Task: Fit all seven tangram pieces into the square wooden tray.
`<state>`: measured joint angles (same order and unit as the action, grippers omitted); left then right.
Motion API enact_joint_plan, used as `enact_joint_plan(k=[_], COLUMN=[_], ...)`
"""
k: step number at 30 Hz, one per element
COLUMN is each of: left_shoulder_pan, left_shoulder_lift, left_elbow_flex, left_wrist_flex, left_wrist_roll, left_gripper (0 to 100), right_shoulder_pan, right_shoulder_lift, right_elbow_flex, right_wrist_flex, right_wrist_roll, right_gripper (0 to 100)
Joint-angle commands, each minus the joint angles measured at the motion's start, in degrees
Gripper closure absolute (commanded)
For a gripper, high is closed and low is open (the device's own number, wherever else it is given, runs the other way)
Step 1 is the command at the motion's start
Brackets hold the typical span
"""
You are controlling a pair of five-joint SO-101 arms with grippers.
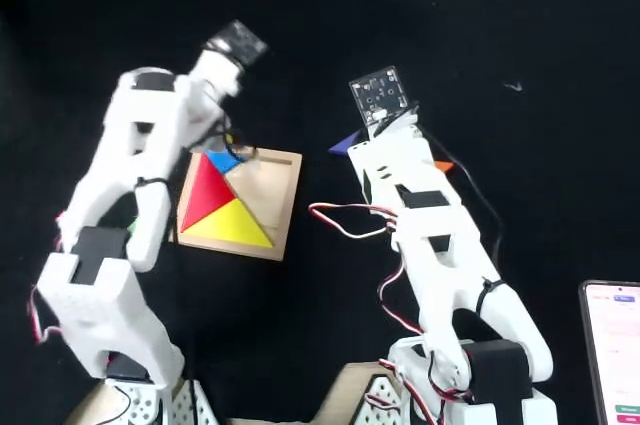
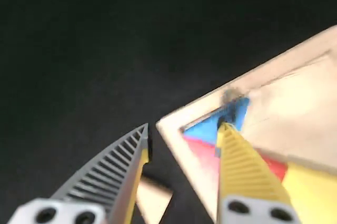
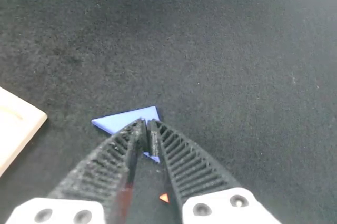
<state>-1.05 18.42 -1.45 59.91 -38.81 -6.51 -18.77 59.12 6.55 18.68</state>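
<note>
The square wooden tray [image 1: 281,200] lies on the black table [image 1: 520,195] with a red triangle [image 1: 204,191] and a yellow triangle [image 1: 238,226] already seated, and a small blue piece [image 2: 224,120] at its far corner. Most of the tray floor on the side toward the right arm is bare wood.

The left gripper [image 2: 184,128] hangs over that corner with its fingers spread: one tip sits over the blue piece inside the rim, the other outside the tray above the table. Whether the tip touches the piece cannot be told.

A violet-blue triangle [image 3: 124,119] lies loose on the table just beyond the tray's edge. The right gripper [image 3: 145,127] stands right over it, fingers pressed together, tips at the triangle's near edge; it seems to hover just above the piece rather than pinch it. The right arm is clearly the nearer one, and the tray lies to the side, so the piece probably needs a short slide or lift that way.

An orange piece [image 1: 442,165] waits on the arm's other side, a phone [image 1: 610,350] well apart.
</note>
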Motion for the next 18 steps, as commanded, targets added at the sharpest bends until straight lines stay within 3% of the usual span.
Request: enact_joint_plan(k=[1,8,15,18], left_shoulder_pan=[-4.2,-12.6,-17.8,-20.6], left_shoulder_lift=[-8.6,-19.3,-19.0,-19.6], left_elbow_flex=[-8.5,0.2,19.3,24.0], left_wrist_flex=[11.8,15.7,-0.4,-1.5], left_wrist_roll=[1.2,1.3,10.4,10.5], left_gripper=[80,80,79,79], right_shoulder_pan=[-0.9,-0.9,-0.9,-0.9], right_shoulder_lift=[-1.8,-1.8,-1.8,-1.8], right_elbow_flex=[-0.4,-0.4,-0.4,-0.4], right_wrist_flex=[-1.1,-1.1,-1.1,-1.1], right_wrist_roll=[-0.2,-0.2,-0.2,-0.2], right_gripper=[98.5,98.5,98.5,98.5])
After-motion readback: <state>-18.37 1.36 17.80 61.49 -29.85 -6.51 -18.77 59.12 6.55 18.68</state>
